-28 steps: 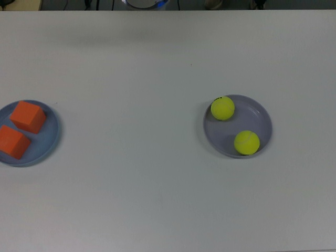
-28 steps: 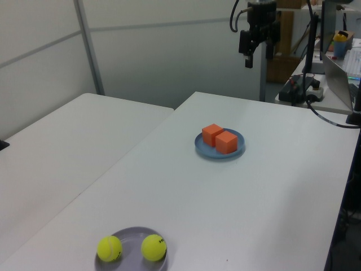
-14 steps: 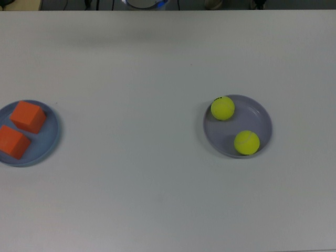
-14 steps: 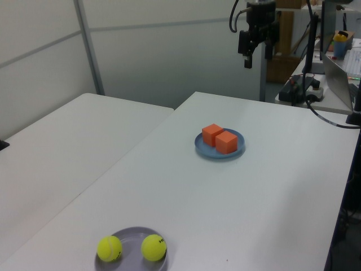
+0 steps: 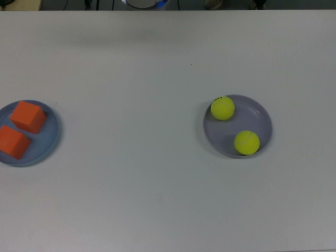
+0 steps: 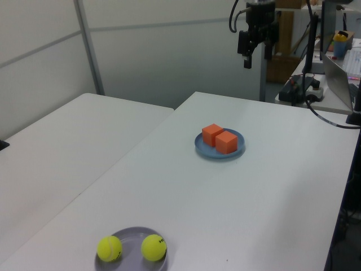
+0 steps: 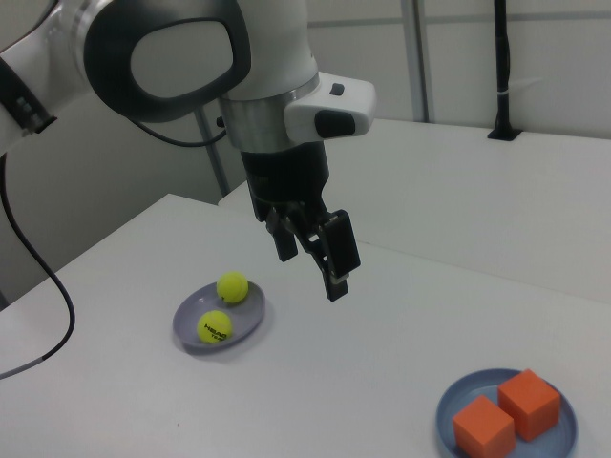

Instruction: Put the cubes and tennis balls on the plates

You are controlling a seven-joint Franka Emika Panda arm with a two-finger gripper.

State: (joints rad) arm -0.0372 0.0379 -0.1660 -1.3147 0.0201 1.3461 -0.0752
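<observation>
A: Where do the cubes [image 5: 21, 129] and tennis balls [image 5: 234, 125] lie?
B: Cubes on the blue plate [image 5: 49, 145]; balls on the purple plate [image 5: 261, 118].
A: And the gripper [image 7: 311, 256]?
B: Raised above the table [image 5: 142, 79]; fingers spread, empty.

Matt orange cubes [image 7: 503, 413] lie on a smooth blue plastic plate [image 7: 563, 431]. Fuzzy yellow-green balls [image 5: 234, 125] rest on a smooth lavender plate [image 5: 260, 118]; the table [image 5: 147, 184] is matt white.

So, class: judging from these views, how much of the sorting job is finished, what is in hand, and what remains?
Done: both orange cubes sit on the blue plate, both tennis balls on the lavender plate. In hand: nothing; the gripper hangs above the table, jaws open and empty. Left: nothing visible.
</observation>
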